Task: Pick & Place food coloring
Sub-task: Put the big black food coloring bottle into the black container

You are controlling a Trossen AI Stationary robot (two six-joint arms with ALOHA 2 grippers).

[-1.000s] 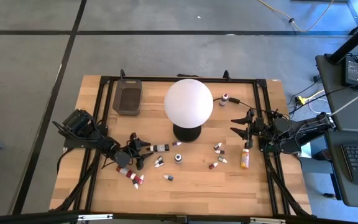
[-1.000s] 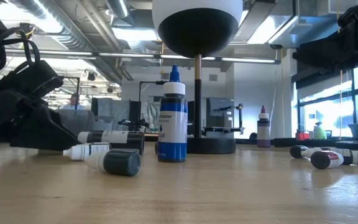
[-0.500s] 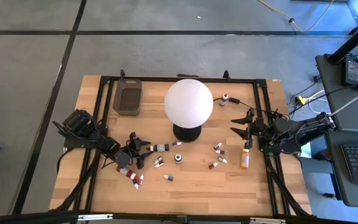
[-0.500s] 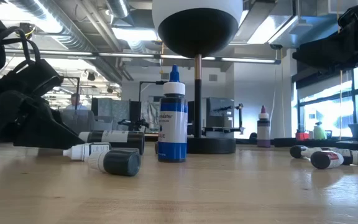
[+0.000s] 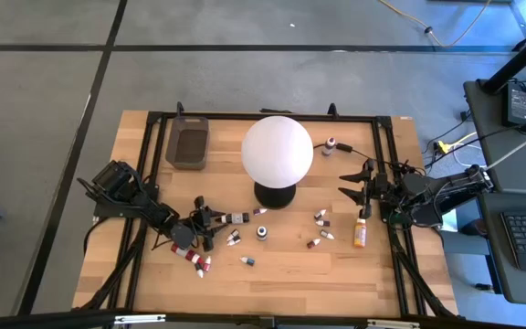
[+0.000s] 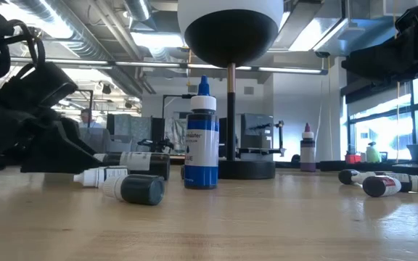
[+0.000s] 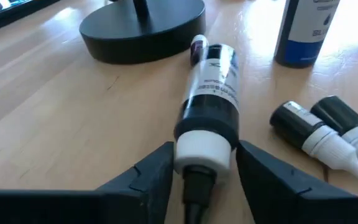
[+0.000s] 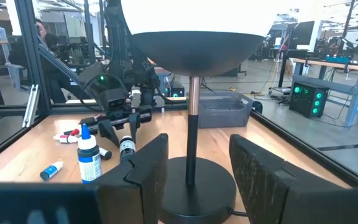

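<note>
Straddling a lying dark bottle (image 7: 207, 109) at its white cap – left gripper (image 7: 197, 171) fingers narrow, grip unclear; right gripper (image 5: 349, 184) half-open, empty.

Both arms dark, near-black, matte housings, boxy joint segments. Left arm (image 5: 121, 190): chunky base block, black cables looped over it, seen as dark curved loops in low view. Left end effector (image 7: 194, 174): two black wedge-shaped fingers, flat inner faces, smooth plastic look. Right arm (image 5: 446, 192): slim dark links, cable bundle along it. Right end effector (image 8: 194, 171): two wedge-shaped black fingers, tapering to narrow tips.
</note>
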